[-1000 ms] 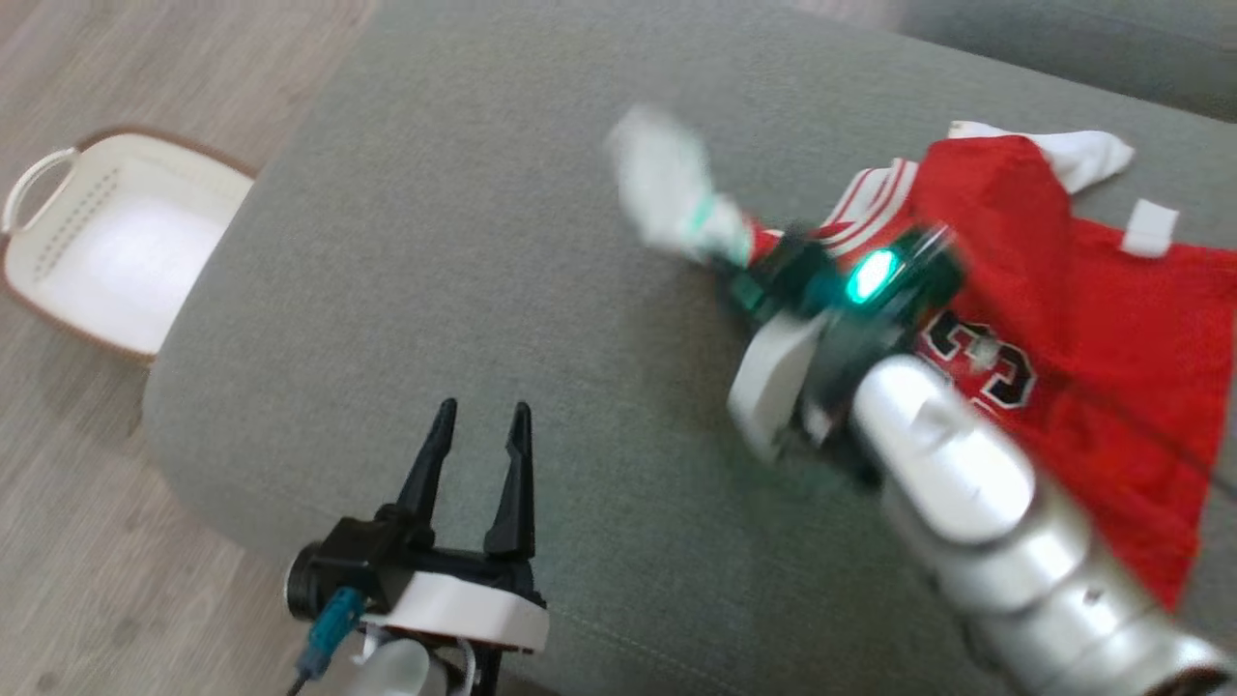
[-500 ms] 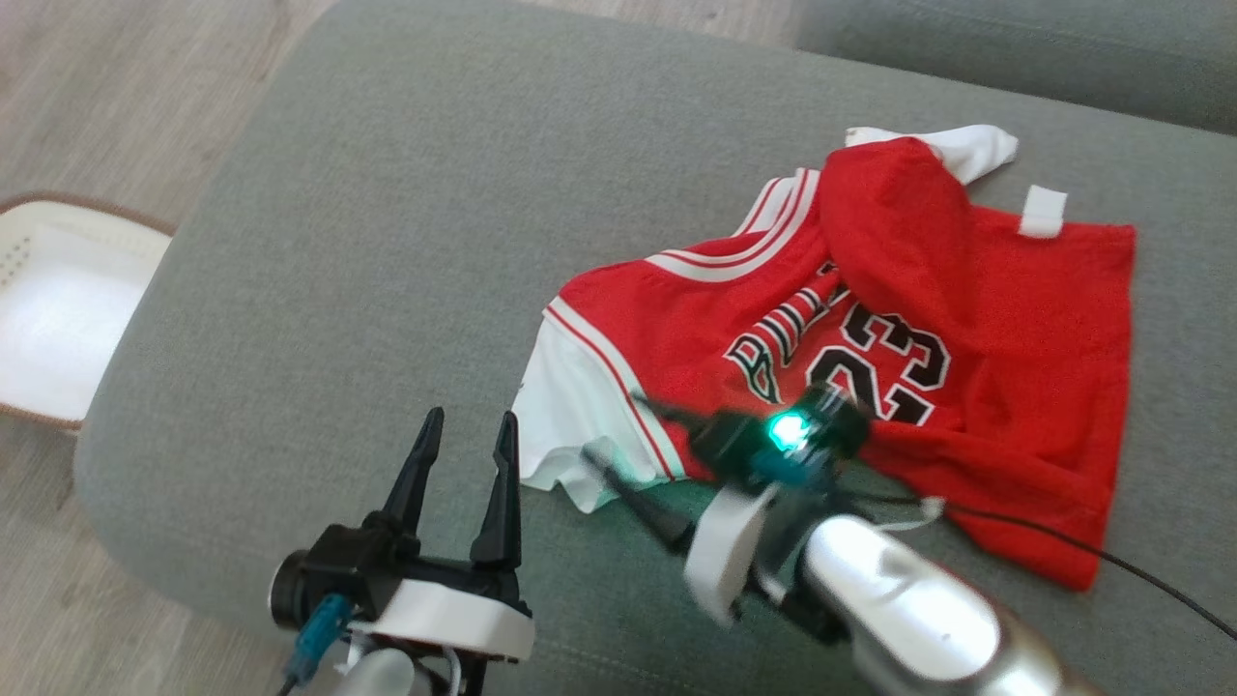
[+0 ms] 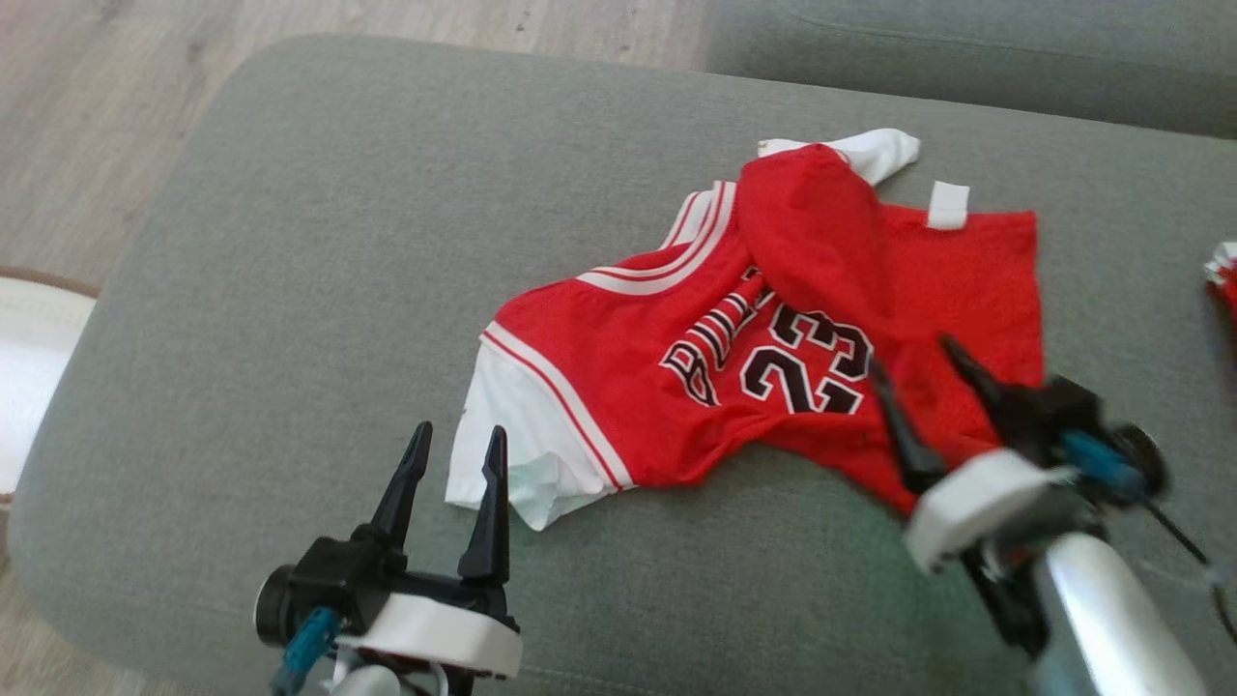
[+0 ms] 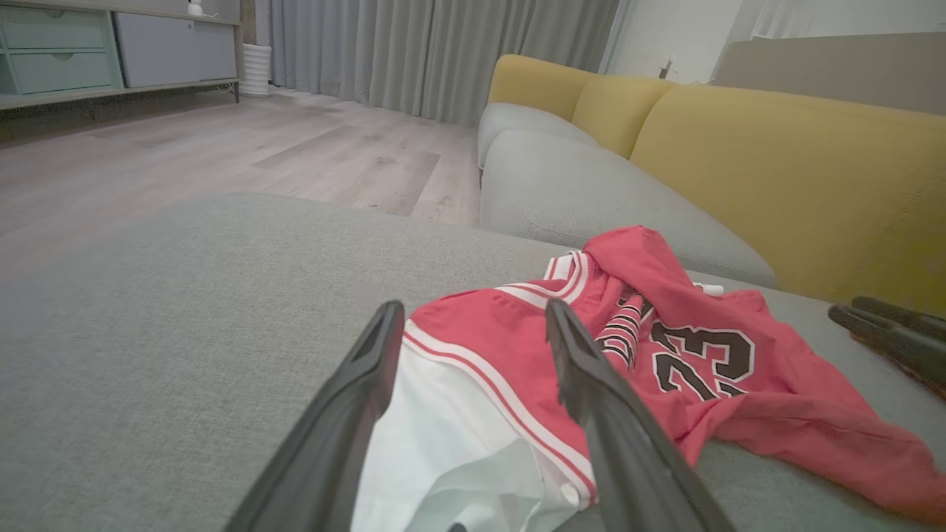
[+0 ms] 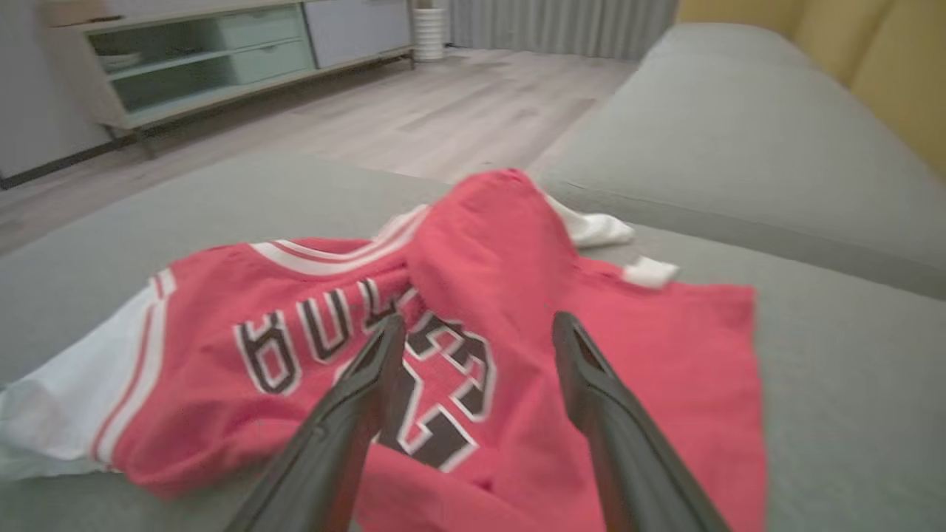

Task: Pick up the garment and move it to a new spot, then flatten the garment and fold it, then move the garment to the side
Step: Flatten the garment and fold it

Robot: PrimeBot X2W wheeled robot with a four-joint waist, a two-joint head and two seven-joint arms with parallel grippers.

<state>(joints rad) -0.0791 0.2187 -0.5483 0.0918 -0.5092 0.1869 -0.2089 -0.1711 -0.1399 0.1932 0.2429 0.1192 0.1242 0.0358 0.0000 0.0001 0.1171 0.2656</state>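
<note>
White container (image 3: 43,302) cut by left edge; red scrap (image 3: 1223,280) (unidentifiable) cut right; garment (image 3: 618,387) corner behind blurred right jaws.

Black two-fingered left tool (image 3: 460,430), white collar (image 3: 440,633)

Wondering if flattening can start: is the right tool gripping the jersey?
No, the right tool has its fingers spread wide over the red jersey, with no cloth pinched between them.

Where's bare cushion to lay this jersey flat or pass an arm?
Free: the broad grey cushion left of the jersey, out to its rounded edge; also the near strip between the left end effector and the right end effector. Crowded: the right side, where the right end effector hovers at the jersey's hem.
</note>
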